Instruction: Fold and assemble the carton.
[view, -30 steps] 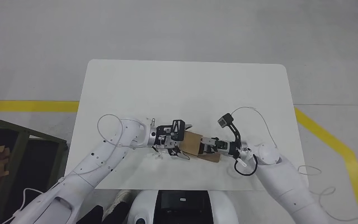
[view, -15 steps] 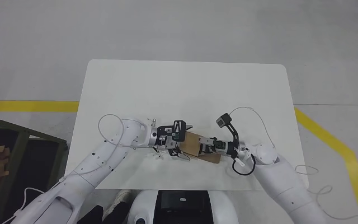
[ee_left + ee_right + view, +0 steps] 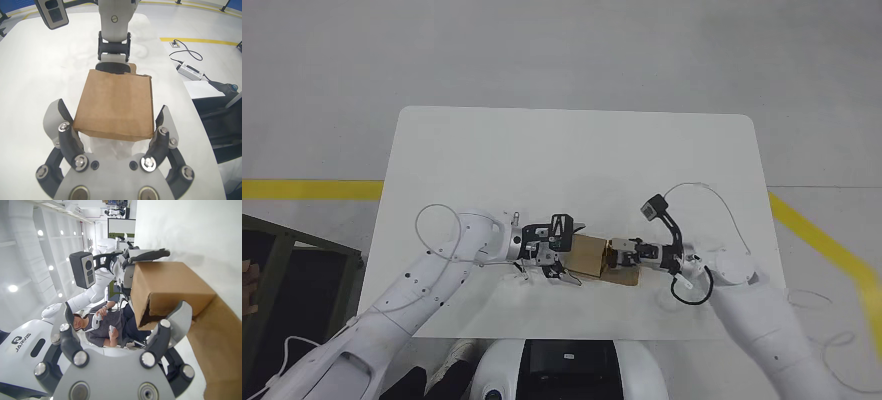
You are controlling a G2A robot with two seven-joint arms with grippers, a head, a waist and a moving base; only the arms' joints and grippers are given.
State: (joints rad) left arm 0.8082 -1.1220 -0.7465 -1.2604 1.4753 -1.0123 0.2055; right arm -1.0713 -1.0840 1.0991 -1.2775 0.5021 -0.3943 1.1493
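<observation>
A brown carton (image 3: 592,257) lies near the table's front edge, between both arms. My left gripper (image 3: 112,106) straddles its near end, with one pad against each side wall of the carton (image 3: 115,106). Seen from the right wrist, one left finger (image 3: 151,254) lies along the carton's (image 3: 170,281) far side. My right gripper (image 3: 125,308) is open at the opposite, open end; one finger (image 3: 179,315) sits at the opening beside a loose flap (image 3: 217,344). That same finger's black pad (image 3: 113,68) is not pressing on the carton's far edge.
The white table (image 3: 572,150) has wide bare room behind the carton. Its front edge runs close below both grippers. A dark bin (image 3: 282,290) stands on the floor to the left, and a power adapter (image 3: 191,71) with a cable lies on the floor.
My right arm has drawn slightly back to the right and its wrist has turned. The left arm has kept still, and the carton has turned slightly.
</observation>
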